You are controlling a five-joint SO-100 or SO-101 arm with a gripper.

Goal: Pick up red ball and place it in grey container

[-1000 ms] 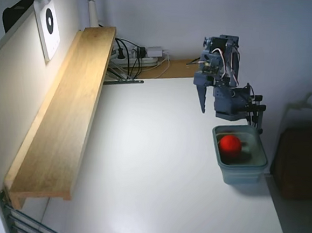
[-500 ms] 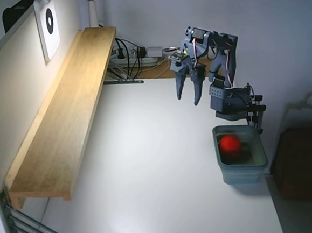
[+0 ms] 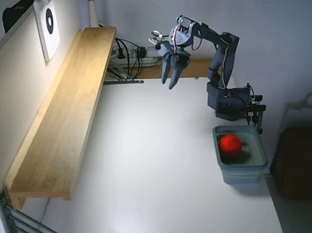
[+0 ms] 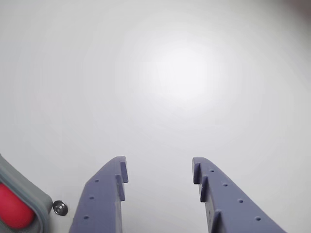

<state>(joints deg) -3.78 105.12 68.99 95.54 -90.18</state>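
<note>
Hand (image 3: 169, 84): I see it raised above the far part of the desk (image 3: 157, 170), fingers pointing down, parted by a clear gap in the wrist view (image 4: 160, 170), nothing between them. Only bare white surface lies under the tips.

Red ball (image 3: 230, 145): sits inside the grey container (image 3: 244, 172), toward its far left corner in the fixed view. In the wrist view a slice of the ball (image 4: 12, 206) shows at the lower left edge behind the container rim (image 4: 29, 194).

Grey container: stands on the desk at the right side of the fixed view, just in front of the arm's base (image 3: 232, 103), close to the desk's right edge. Well apart from the hand.

Wooden shelf (image 3: 64, 120): runs along the left edge of the desk, against the wall.

Cables and power strip (image 3: 136, 58): lie at the far edge, behind the hand.

Open room: I have a wide bare stretch of desk from the middle to the near edge, between shelf and container.
</note>
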